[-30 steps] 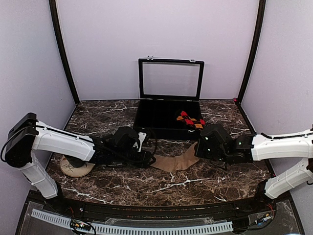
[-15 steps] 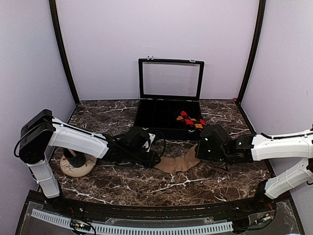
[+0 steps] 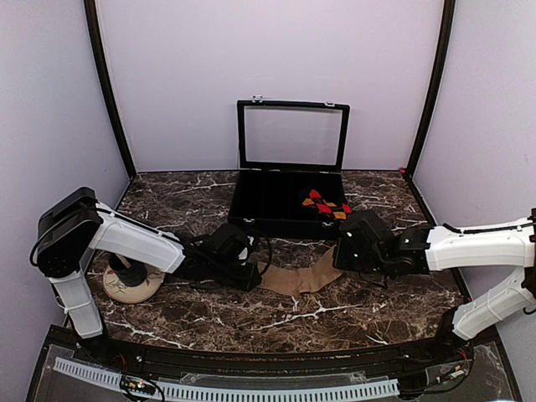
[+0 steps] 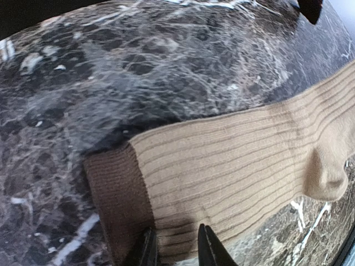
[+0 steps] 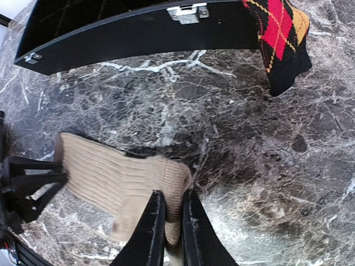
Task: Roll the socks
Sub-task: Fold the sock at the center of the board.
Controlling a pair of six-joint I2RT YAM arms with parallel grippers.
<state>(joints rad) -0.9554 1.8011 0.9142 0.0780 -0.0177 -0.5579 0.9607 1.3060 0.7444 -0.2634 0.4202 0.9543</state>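
The tan sock (image 3: pixel 300 277) lies flat on the marble between both arms. Its darker brown cuff (image 4: pixel 115 195) points left and its toe points right. My left gripper (image 3: pixel 255 275) is at the cuff end. In the left wrist view its gripper (image 4: pixel 177 250) stands narrowed on the sock's near edge beside the cuff, with ribbed fabric between the tips. My right gripper (image 5: pixel 172 221) is shut on the sock's toe end (image 5: pixel 176 183), which bunches up between the fingers. The argyle sock (image 3: pixel 327 203) hangs over the front right rim of the case, also seen as argyle sock (image 5: pixel 279 34).
A black compartment case (image 3: pixel 260 219) stands at the back centre with its glass lid (image 3: pixel 291 106) upright. Its front wall (image 5: pixel 127 30) is just beyond the tan sock. A round beige disc (image 3: pixel 132 287) lies under the left arm. Purple walls enclose the table.
My left arm has reached right to the tan sock's cuff end and its jaws have narrowed there. The right gripper has stayed shut on the toe.
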